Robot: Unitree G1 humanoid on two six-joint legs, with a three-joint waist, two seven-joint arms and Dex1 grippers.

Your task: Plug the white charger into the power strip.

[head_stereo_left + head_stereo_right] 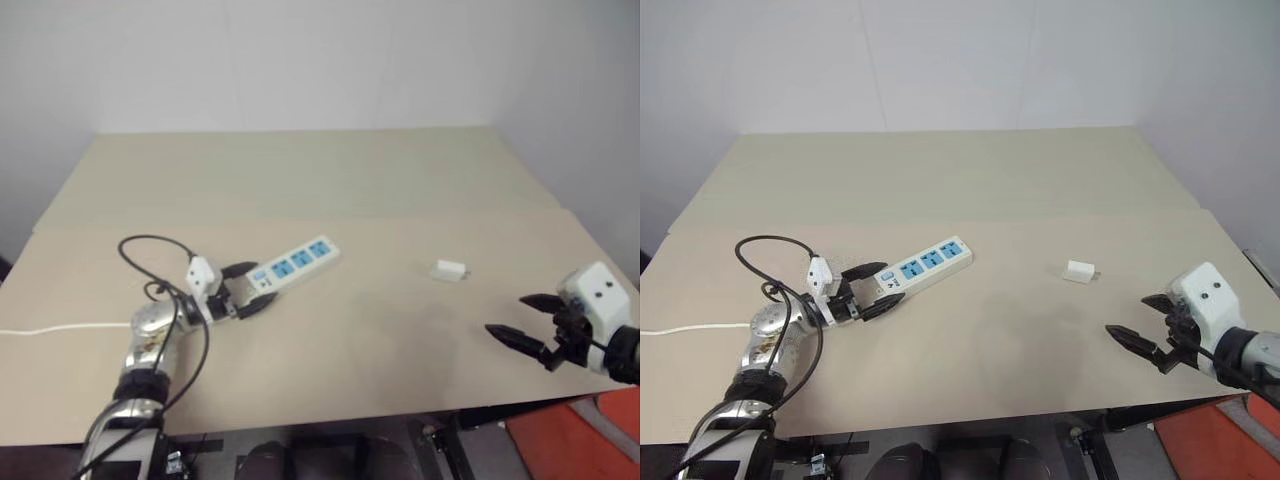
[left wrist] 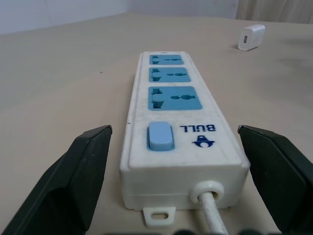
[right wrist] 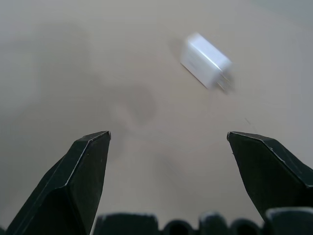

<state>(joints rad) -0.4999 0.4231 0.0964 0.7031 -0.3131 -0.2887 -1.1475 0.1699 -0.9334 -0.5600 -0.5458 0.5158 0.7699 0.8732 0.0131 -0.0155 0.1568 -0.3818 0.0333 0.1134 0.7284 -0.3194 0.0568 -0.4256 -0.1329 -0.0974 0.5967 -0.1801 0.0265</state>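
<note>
Brand name "BULL" in blue capitals, printed on the white top face of the power strip (image 2: 181,132), seen upside down at lower centre of the left wrist view, beside the pale blue switch (image 2: 160,136). Below the lettering, a small blue logo mark (image 2: 204,142). No other legible text, numbers or signs.

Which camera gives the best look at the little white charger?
The right wrist view: the charger is nearest there, prongs showing, though blurred. The left wrist view has it small beyond the strip; both eye views show a tiny block lying on the table.
</note>
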